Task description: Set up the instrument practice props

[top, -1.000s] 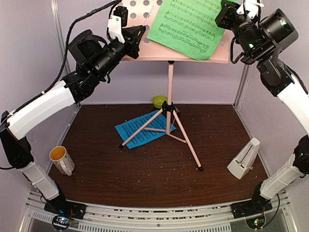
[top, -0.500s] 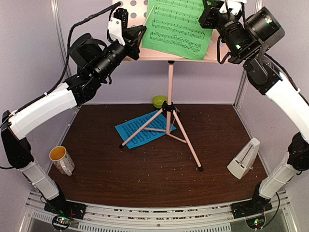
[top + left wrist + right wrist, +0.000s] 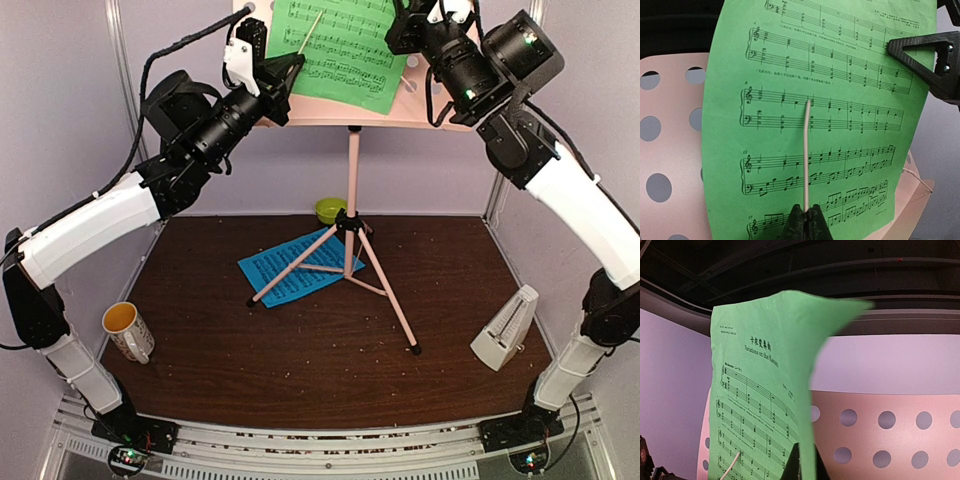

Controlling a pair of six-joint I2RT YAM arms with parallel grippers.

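While your right gripper [image 3: 801, 460] is clamped on the edge of the green sheet [image 3: 335, 45] up against the pink stand [image 3: 440, 105], square the paper flat behind the wire clip [image 3: 806, 150] that your left gripper [image 3: 807, 220] pinches tight. Seat its bottom edge on the stand before you release either.

Tops of green music sheet [image 3: 345, 60] and pink stand desk [image 3: 320, 113] beyond the overhead view's edge.
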